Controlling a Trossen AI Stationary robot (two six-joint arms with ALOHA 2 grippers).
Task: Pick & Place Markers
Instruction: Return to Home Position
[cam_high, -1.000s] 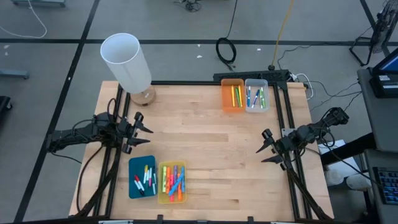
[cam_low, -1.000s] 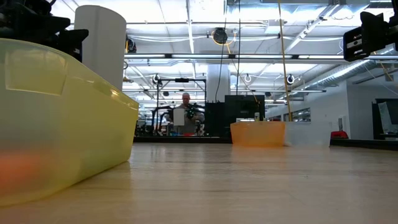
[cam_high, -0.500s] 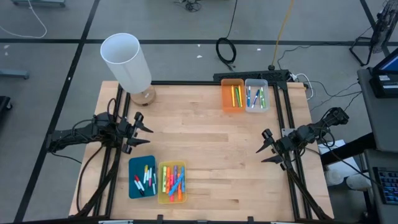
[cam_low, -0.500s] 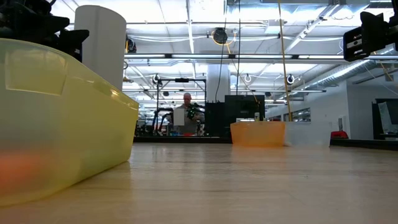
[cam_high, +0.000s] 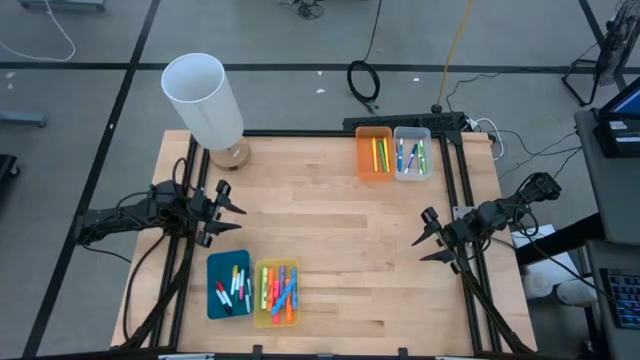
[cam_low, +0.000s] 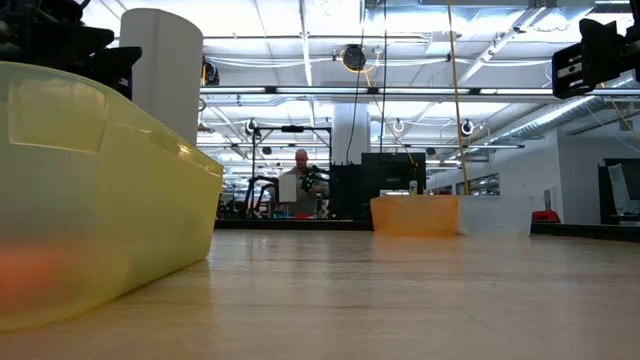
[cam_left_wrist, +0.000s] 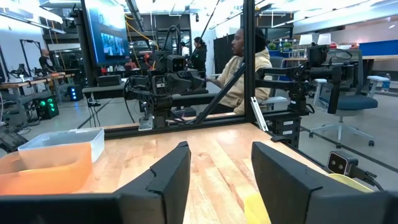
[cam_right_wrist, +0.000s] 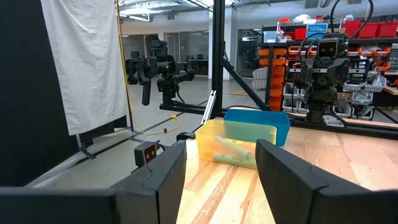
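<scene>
Low view: markers (cam_low: 30, 268) blurred inside bin (cam_low: 150, 190)

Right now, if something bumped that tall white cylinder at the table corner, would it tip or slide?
Likely to tip: the white cylinder stands tall on a small round base. Its top looks open, suggesting a hollow, light tube; a high bump may topple it. The smooth wooden table might let a low push slide it.
</scene>
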